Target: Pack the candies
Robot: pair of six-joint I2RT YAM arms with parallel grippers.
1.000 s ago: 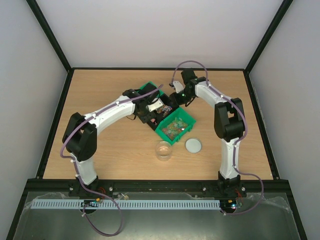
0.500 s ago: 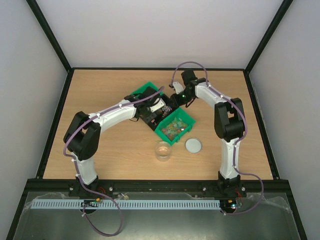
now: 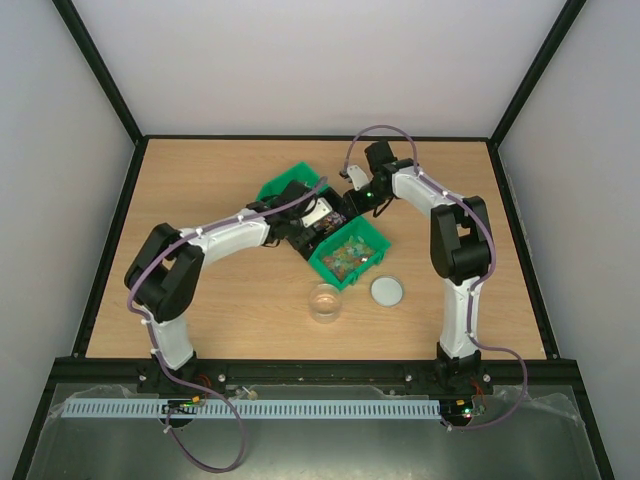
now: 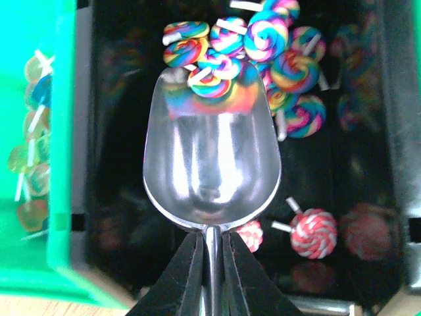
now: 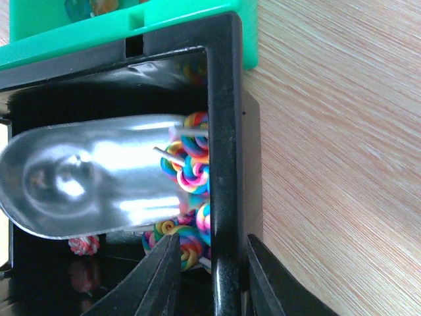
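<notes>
Top view: the candies (image 3: 346,254) fill a green bin (image 3: 330,275) just on the near side of both jaws.

Left wrist view: the left jaws are shut tight on the scoop (image 4: 210,164) handle. Lollipops (image 4: 289,69) lie ahead of them in the black bin (image 4: 388,131).

Right wrist view: the right jaws stand a bit apart, one on each side of the black bin's wall. I cannot tell if they squeeze it.

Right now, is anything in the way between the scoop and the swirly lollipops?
Nothing visible is. The metal scoop held by the left gripper has its lip right against the rainbow lollipops in the black bin.
</notes>
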